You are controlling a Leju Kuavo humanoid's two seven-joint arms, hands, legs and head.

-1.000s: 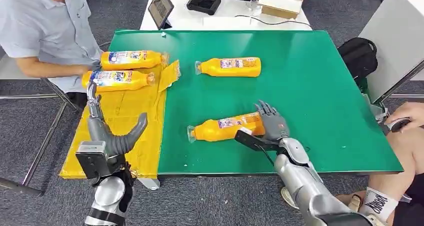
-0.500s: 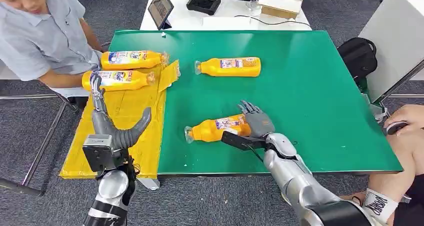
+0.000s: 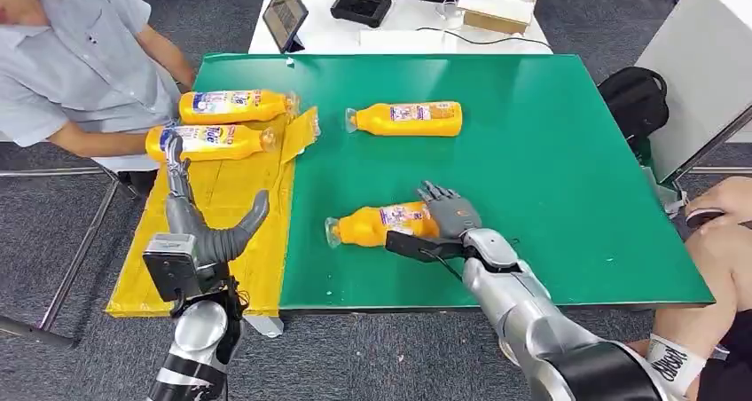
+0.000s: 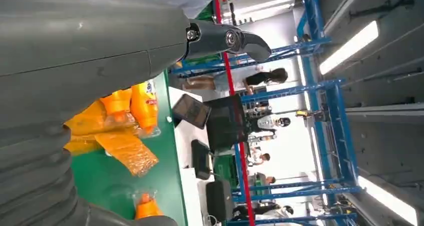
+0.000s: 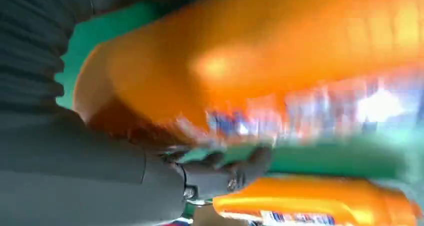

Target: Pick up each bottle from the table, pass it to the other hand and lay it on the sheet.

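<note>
An orange bottle (image 3: 377, 225) lies on its side near the front of the green table (image 3: 550, 170), cap pointing left. My right hand (image 3: 450, 219) grips its base end. In the right wrist view the bottle (image 5: 250, 61) sits blurred against the palm with the fingers (image 5: 220, 176) under it. My left hand (image 3: 193, 228) is open, fingers upward, over the yellow sheet (image 3: 257, 281). Two bottles (image 3: 232, 106) (image 3: 208, 141) lie on the sheet's far end. Another bottle (image 3: 406, 118) lies on the green surface further back, also seen as bottle (image 5: 320, 201).
A person in a light shirt (image 3: 80, 55) sits at the left, arm close to the sheet's far end. A tablet (image 3: 285, 12), controller (image 3: 362, 2) and cardboard box (image 3: 503, 2) sit on the white table behind. A black backpack (image 3: 637, 99) and another person's leg (image 3: 723, 250) are at the right.
My right hand has slid the near bottle leftward while closing around its base. My left hand has barely moved over the sheet. The person at the left has shifted.
</note>
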